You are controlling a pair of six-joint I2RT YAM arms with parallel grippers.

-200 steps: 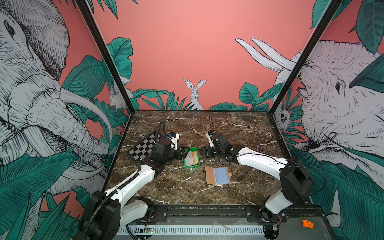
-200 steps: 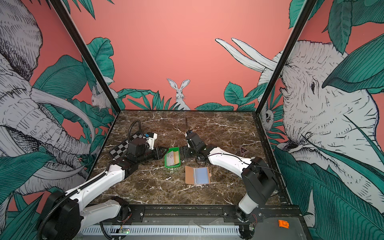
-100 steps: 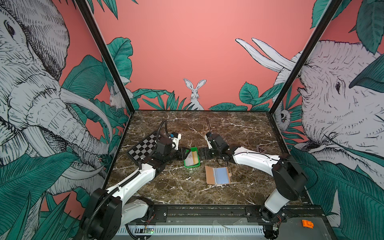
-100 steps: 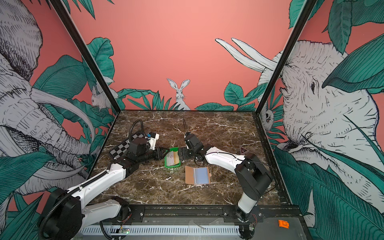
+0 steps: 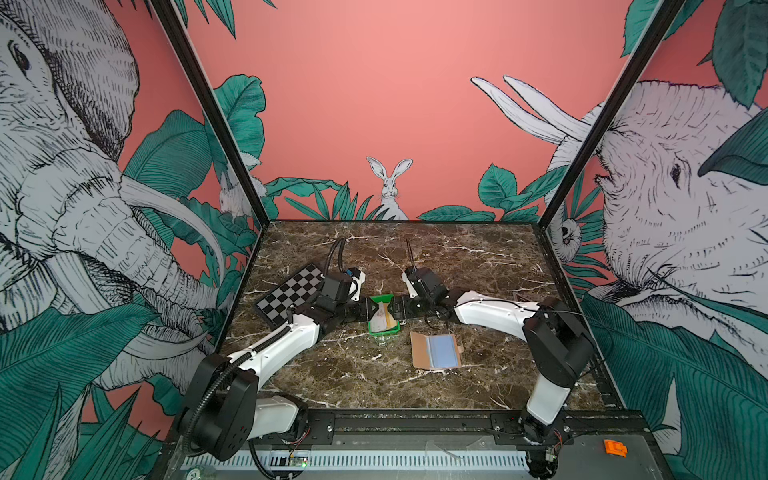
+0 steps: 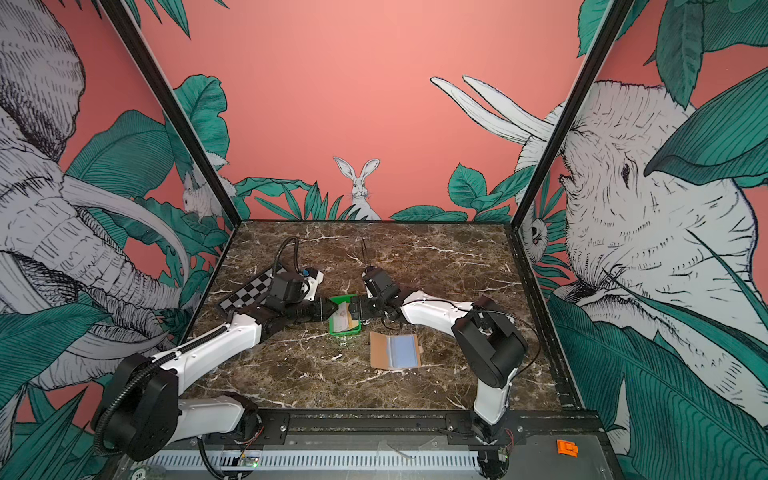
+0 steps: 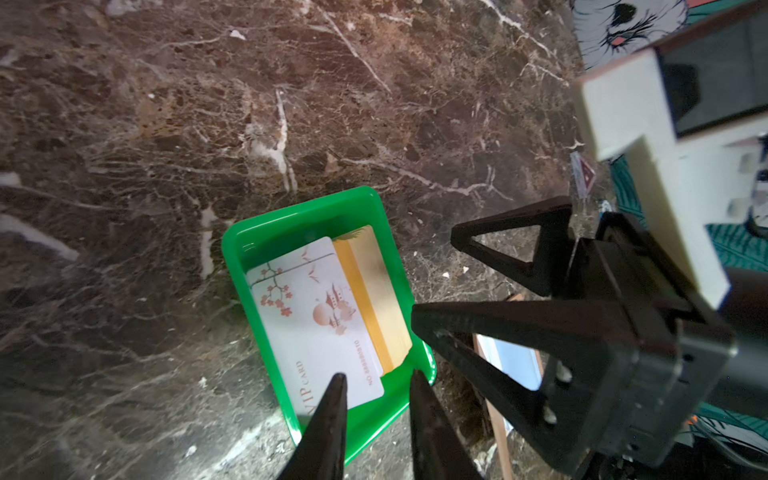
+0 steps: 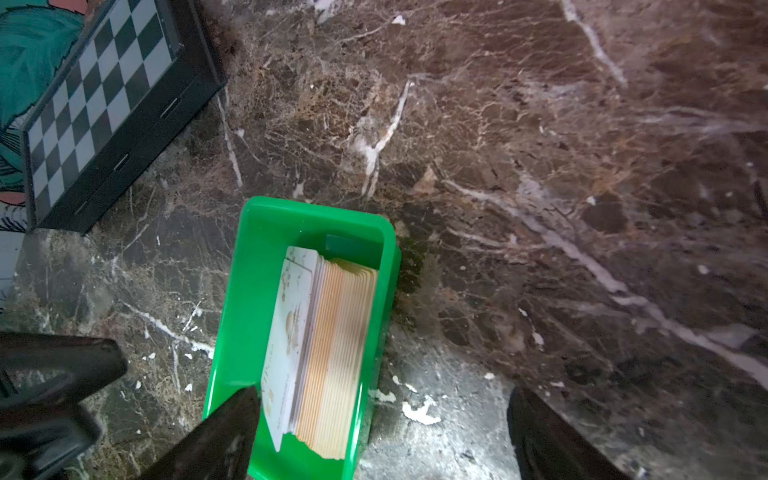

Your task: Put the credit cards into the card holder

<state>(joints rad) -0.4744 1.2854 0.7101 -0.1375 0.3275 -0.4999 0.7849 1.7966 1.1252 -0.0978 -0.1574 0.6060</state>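
Jaws first: in both top views the left gripper (image 5: 371, 311) and the right gripper (image 6: 356, 309) now meet over the green tray (image 5: 384, 330) from opposite sides, where a second ago the right one was already beside it — so the first card pick is starting. The card holder (image 5: 435, 350) lies open nearby, pale blue sleeve up, no card in it yet.

Left wrist view: the left jaws have narrowed to a small gap, one finger (image 7: 332, 411) over the white VIP card (image 7: 316, 316), the other by the tray's rim; whether they grip it I cannot tell.

Right wrist view: the right jaws stand wide, holding nothing, straddling the stack of credit cards (image 8: 320, 353) — white ones against a cream-orange block.
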